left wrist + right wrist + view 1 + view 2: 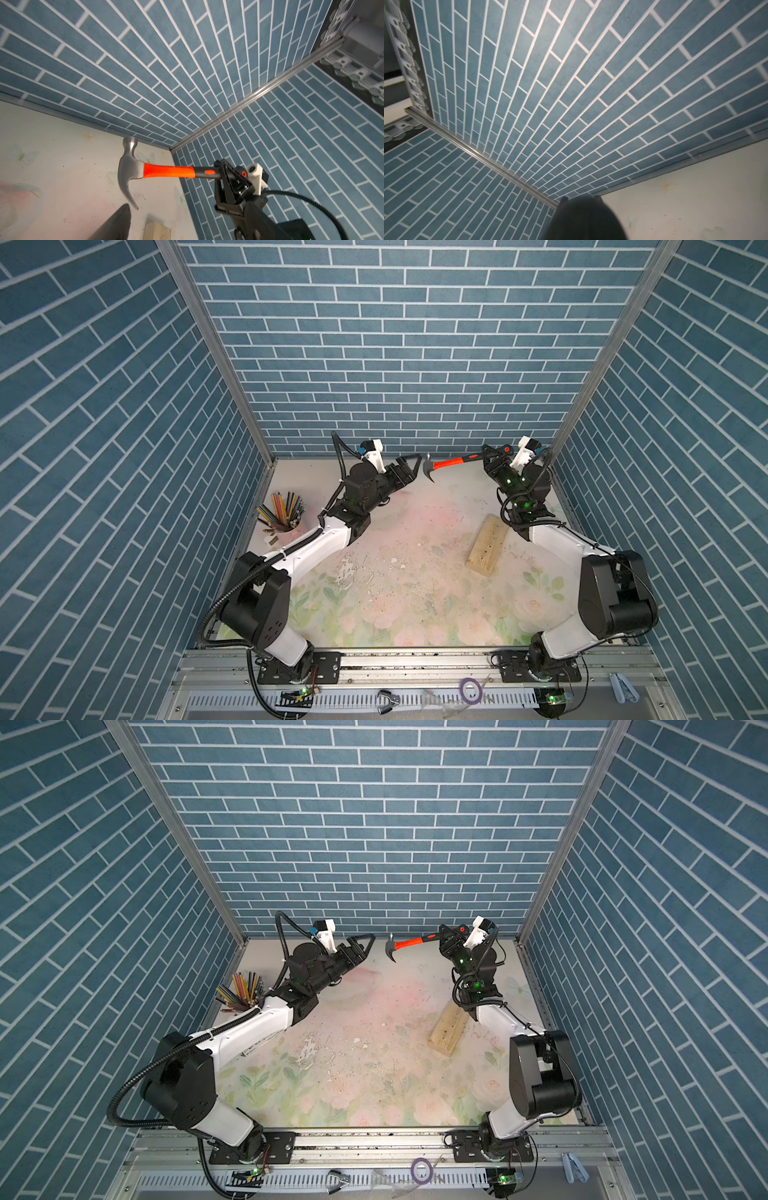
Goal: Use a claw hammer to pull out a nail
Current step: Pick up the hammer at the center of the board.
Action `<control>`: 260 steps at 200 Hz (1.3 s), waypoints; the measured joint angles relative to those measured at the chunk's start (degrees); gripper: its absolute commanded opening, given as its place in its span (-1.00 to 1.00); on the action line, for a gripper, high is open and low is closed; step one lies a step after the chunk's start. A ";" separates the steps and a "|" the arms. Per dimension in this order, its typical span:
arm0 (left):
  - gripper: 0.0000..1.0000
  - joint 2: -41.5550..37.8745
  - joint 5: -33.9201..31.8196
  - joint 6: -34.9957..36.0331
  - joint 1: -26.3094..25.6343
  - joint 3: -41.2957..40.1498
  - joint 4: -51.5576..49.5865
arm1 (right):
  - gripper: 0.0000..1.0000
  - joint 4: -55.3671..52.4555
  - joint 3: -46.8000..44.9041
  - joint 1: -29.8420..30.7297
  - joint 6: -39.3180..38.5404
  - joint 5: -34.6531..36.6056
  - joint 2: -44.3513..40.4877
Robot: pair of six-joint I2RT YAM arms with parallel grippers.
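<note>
The claw hammer [446,464] [409,944] hangs level above the back of the table, its silver head and claw pointing left and down. My right gripper [493,457] [448,936] is shut on the black end of its orange-red handle, which shows clearly in the left wrist view [223,173]. My left gripper [415,467] [370,947] stands open just left of the hammer head [128,166], not touching it. A wooden block [488,543] [156,231] lies on the table under the right arm. I cannot make out the nail on it.
A cup of coloured pencils [282,510] stands at the left edge of the table. The blue brick back wall [399,364] is close behind both grippers. Crumbs and chipped paint are scattered over the floral mat [395,572]. A purple tape ring [469,689] lies on the front rail.
</note>
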 measured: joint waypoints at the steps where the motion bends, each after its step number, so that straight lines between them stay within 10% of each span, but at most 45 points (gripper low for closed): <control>1: 0.73 0.04 0.09 0.13 -0.11 0.00 -0.04 | -1.00 -0.28 0.00 -0.02 -0.26 0.15 -0.17; 128: 0.73 4.11 12.02 3.45 -8.28 -4.70 17.79 | -1.00 -27.58 0.83 -1.79 -19.89 12.55 -18.93; 260: 0.73 28.50 -5.27 29.79 -22.71 35.01 -36.61 | -1.00 -49.29 5.38 -2.56 -36.63 27.87 -34.29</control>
